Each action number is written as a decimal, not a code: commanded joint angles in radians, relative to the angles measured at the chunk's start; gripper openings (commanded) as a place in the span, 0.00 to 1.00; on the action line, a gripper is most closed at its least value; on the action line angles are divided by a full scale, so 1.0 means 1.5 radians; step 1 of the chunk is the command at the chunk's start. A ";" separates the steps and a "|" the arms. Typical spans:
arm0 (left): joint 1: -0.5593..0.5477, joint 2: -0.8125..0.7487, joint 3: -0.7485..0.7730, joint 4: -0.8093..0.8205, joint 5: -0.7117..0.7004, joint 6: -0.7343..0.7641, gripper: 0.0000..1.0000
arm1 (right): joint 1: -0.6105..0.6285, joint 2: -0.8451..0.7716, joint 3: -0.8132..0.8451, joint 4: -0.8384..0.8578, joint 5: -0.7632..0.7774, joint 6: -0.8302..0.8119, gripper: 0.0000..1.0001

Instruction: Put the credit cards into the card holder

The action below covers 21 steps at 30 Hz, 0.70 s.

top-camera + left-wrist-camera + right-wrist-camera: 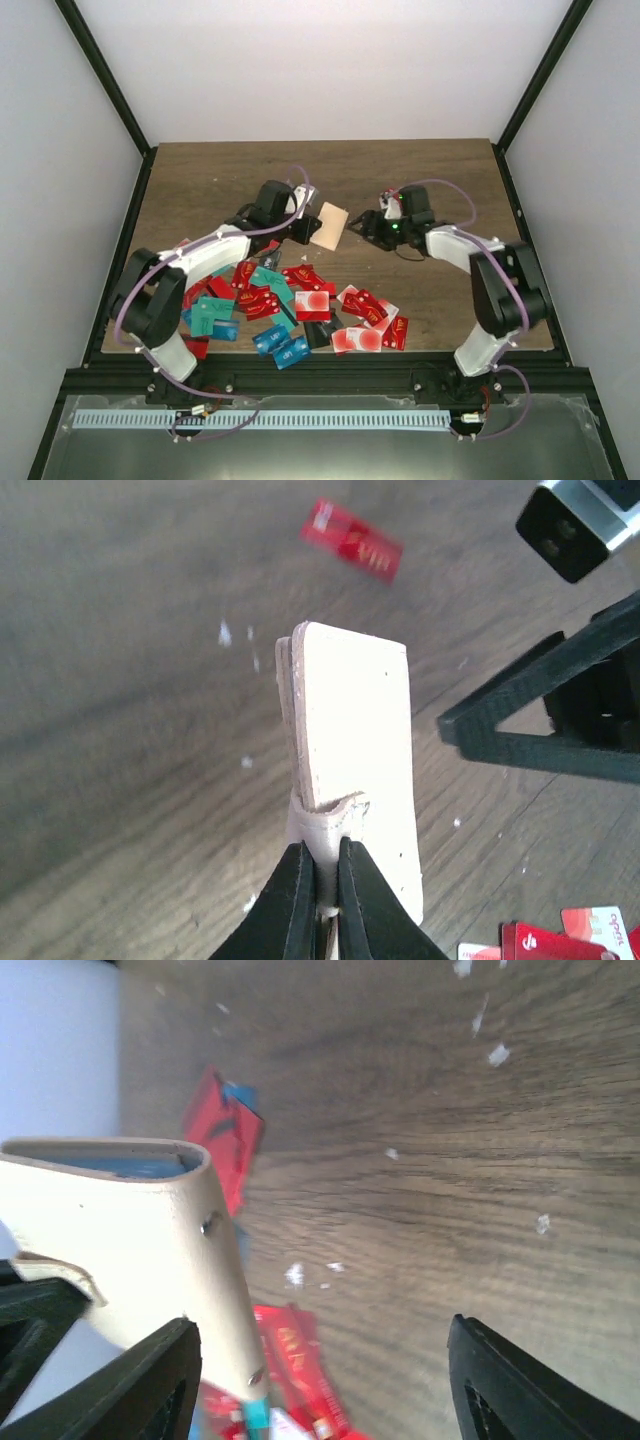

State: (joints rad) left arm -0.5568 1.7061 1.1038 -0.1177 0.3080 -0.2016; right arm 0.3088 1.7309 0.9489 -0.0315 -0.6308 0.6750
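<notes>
Nearest the bases, the credit cards (290,305) lie in a loose overlapping heap across the table (220,180) between the 2 arms, mostly red with some teal and blue. Beyond the heap, the left gripper (320,870) is pinched tight on 1 end of the card holder (355,730) and holds it clear of the cards. The right gripper (325,1370) faces it with jaws spread wide, gripping nothing — 1 finger just beside the holder's wall, whose light blue lining shows. Farther off, 1 red card (352,540) lies alone on the wood.

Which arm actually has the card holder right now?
Left gripper: jaws pinched shut on the card holder edge. Right gripper stands open beside it, gripping nothing.
</notes>
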 commanded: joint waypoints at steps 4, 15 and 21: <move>-0.015 -0.105 -0.097 0.210 -0.039 0.144 0.04 | -0.071 -0.193 -0.093 0.006 -0.105 0.095 0.84; -0.039 -0.197 -0.209 0.475 0.026 0.231 0.04 | -0.083 -0.339 -0.212 0.166 -0.156 0.463 0.93; -0.050 -0.250 -0.281 0.581 0.073 0.334 0.04 | -0.083 -0.367 -0.208 0.144 -0.131 0.572 0.93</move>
State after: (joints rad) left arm -0.6212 1.3792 0.7307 0.5617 0.3424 0.1623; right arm 0.1913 1.2018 0.6102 0.1673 -0.8360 1.3678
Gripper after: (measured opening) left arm 0.061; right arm 0.932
